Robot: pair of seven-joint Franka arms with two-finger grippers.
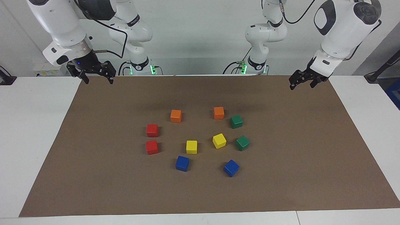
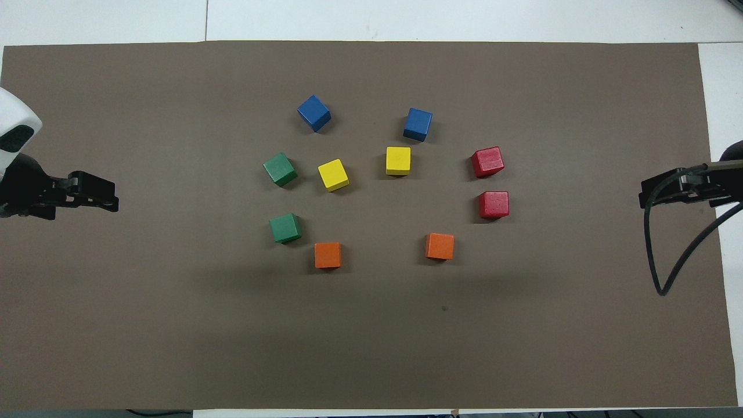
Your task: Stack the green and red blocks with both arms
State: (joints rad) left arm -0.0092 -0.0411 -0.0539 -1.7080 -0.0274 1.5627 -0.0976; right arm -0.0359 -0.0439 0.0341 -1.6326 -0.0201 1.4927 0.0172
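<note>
Both green blocks [image 1: 239,132] and both red blocks [image 1: 152,138] sit unstacked on the bench [image 1: 47,103], while left gripper [image 1: 301,82] and right gripper [image 1: 97,78] hover at its corners, jaws open and empty.

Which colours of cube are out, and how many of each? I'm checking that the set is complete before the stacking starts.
Red cubes: 2
Green cubes: 2
Orange cubes: 2
Yellow cubes: 2
Blue cubes: 2
Total: 10
</note>
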